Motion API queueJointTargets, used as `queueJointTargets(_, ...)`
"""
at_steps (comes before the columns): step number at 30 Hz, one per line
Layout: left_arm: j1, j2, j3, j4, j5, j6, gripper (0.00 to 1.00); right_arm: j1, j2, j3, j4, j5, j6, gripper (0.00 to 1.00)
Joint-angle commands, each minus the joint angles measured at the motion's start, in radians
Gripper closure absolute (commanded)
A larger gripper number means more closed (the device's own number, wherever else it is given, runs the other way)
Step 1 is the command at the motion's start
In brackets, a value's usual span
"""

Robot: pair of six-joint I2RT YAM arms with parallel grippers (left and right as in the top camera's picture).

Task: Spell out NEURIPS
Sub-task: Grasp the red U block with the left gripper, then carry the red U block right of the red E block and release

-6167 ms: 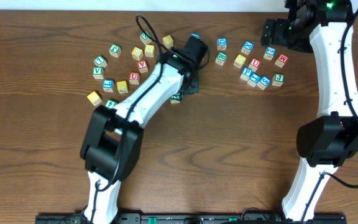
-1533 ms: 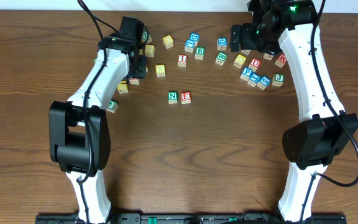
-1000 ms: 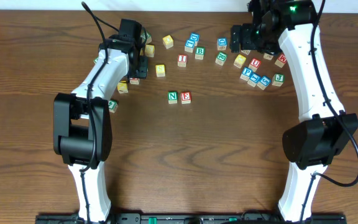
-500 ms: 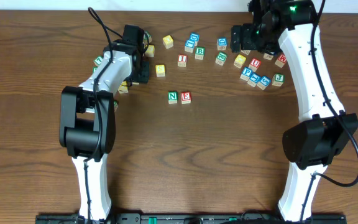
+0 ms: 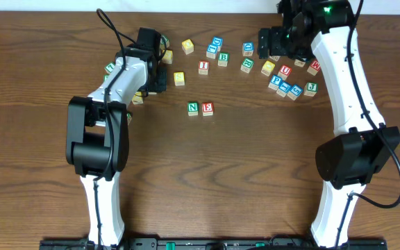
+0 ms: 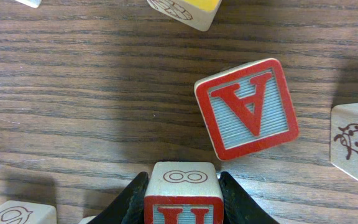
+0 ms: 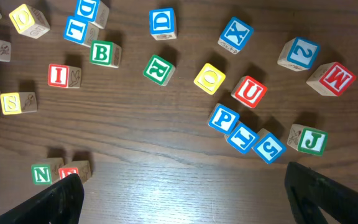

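A green N cube (image 5: 193,107) and a red E cube (image 5: 207,108) stand side by side mid-table. My left gripper (image 5: 155,78) is in the left cluster, shut on a red U cube (image 6: 182,208); a black finger (image 6: 133,200) presses each side. My right gripper (image 5: 273,42) hovers wide open and empty (image 7: 182,180) over the right cluster. Below it lie a red I (image 7: 59,75), green R (image 7: 158,69), another red U (image 7: 249,92), blue P (image 7: 222,118) and yellow S (image 7: 11,102). N (image 7: 41,173) and E (image 7: 73,169) also show there.
A red A cube (image 6: 246,109) lies just beyond the held cube, with a ladybird cube (image 6: 356,143) to its right. Other cubes lie around: green B (image 7: 102,53), green J (image 7: 312,140), red M (image 7: 334,78), yellow O (image 7: 209,78) and several blue ones.
Since six seconds ago the E has appeared beside the N, and my left gripper has moved from there to the left cluster. In the last half second my left gripper's fingers have been closing.
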Motion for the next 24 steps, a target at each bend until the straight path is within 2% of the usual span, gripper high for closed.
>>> queueJointTargets(1,0.004,-0.061,0.002,-0.003,-0.005,-0.010,0.69,0.000,0.001,-0.008,-0.003,0.012,-0.015,0.02)
queueJointTargets(7,0.000,-0.114,0.003,-0.014,-0.004,-0.051,0.70,-0.003,0.001,-0.008,-0.003,0.013,-0.015,0.02)
queueJointTargets(8,-0.003,-0.126,0.003,-0.019,0.000,-0.063,0.73,-0.004,0.001,-0.008,-0.003,0.013,-0.015,0.01)
queueJointTargets(13,-0.047,-0.180,0.003,-0.037,0.058,-0.070,0.73,-0.004,0.001,-0.008,-0.002,0.037,-0.015,0.01)
queueJointTargets(15,-0.081,-0.196,0.003,-0.045,0.078,-0.079,0.73,-0.005,0.001,-0.008,-0.002,0.049,-0.015,0.01)
queueJointTargets(24,-0.298,-0.201,0.002,-0.098,0.077,-0.269,0.73,-0.049,0.001,-0.008,-0.006,0.091,-0.015,0.01)
